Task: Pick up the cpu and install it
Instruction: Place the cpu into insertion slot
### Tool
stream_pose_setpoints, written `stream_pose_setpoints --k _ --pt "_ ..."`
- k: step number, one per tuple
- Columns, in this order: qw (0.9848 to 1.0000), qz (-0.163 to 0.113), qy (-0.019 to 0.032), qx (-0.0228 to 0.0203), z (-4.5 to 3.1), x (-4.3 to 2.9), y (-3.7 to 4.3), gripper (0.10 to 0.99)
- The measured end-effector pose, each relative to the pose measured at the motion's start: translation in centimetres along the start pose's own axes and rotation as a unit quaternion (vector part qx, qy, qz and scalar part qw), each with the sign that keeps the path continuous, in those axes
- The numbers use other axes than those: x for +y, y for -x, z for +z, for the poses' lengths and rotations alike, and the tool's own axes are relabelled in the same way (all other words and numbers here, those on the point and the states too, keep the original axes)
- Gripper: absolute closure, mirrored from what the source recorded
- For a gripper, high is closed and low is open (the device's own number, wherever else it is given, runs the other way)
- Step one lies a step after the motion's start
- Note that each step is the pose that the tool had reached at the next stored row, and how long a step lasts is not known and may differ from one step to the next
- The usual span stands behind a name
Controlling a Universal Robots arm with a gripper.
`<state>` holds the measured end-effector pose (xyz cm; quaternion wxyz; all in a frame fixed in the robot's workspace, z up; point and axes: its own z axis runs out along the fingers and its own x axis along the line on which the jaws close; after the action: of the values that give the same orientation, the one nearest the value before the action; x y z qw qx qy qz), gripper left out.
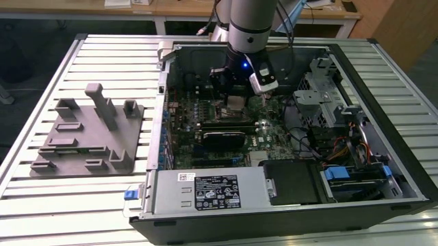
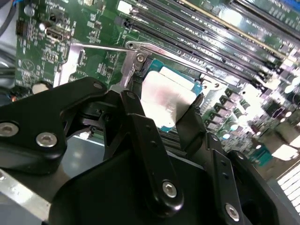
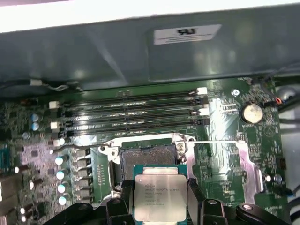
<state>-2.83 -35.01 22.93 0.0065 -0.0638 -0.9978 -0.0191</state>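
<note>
From where I stand, the black two-fingered gripper is closed on the small square cpu with its silvery metal top, one finger against each side edge. It holds the chip over the dark, metal-framed socket on the green motherboard, inside the open black computer case. I can't tell whether the chip touches the socket. A grey plastic tray with upright posts lies beside the case on the slatted metal table.
</note>
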Motion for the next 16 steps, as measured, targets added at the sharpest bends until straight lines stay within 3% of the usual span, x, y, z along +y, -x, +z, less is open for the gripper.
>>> stream_pose_setpoints --k 8,16 --pt "0.9982 0.059 0.0009 -0.0022 0.00 0.00 0.00 0.545" --pt "0.9933 0.115 0.0012 -0.0044 0.00 0.00 0.00 0.545"
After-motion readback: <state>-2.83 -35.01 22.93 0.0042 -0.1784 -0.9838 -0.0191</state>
